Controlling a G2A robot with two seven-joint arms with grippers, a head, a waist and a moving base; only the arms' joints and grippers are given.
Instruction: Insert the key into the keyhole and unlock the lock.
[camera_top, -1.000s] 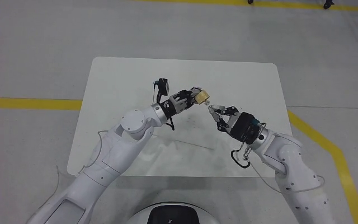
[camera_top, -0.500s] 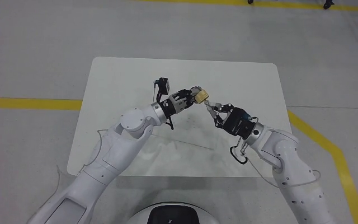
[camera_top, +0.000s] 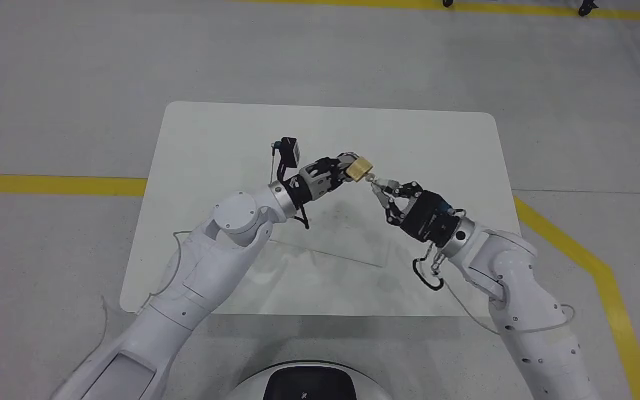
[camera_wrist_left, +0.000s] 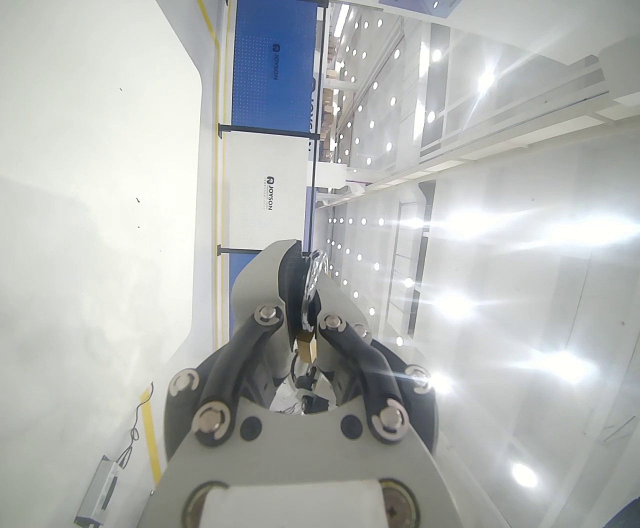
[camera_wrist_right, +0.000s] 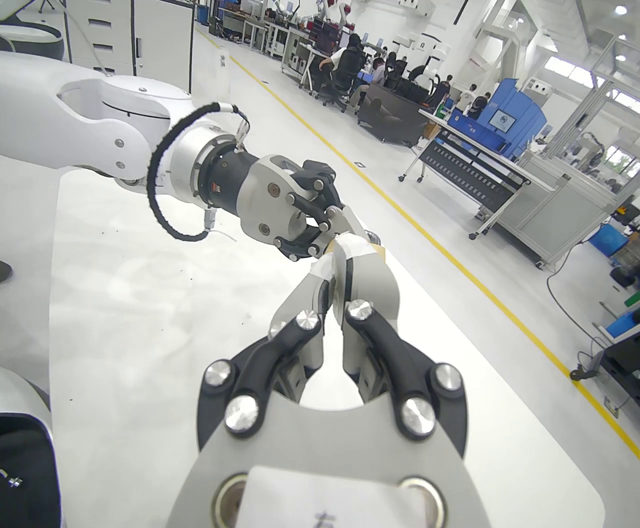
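Left claw (camera_top: 345, 168) is pinched on the lock (camera_top: 361, 168), holding it in the air above the middle of the white tabletop (camera_top: 200, 150), a little toward the far edge. In the left wrist view the silver shackle sits between the two fingers (camera_wrist_left: 280, 280) and the brass body (camera_wrist_left: 306, 351) shows just below it. From above, the lock's long axis runs in line with the left claw; the brass end sticks out past the fingertips and faces the right arm.

Right claw (camera_top: 383, 190) has its fingers pressed together on the key (camera_top: 373, 181). The small silver key points away from that claw, up toward the lock's brass end, and its tip is at the brass face. I cannot tell whether it sits inside the keyhole.

Both forearms angle inward from the near corners of the tabletop, elbows bent outward, so the claws meet nearly tip to tip. In the right wrist view the right claw (camera_wrist_right: 336, 260) points straight at the left claw (camera_wrist_right: 345, 220), just beside it
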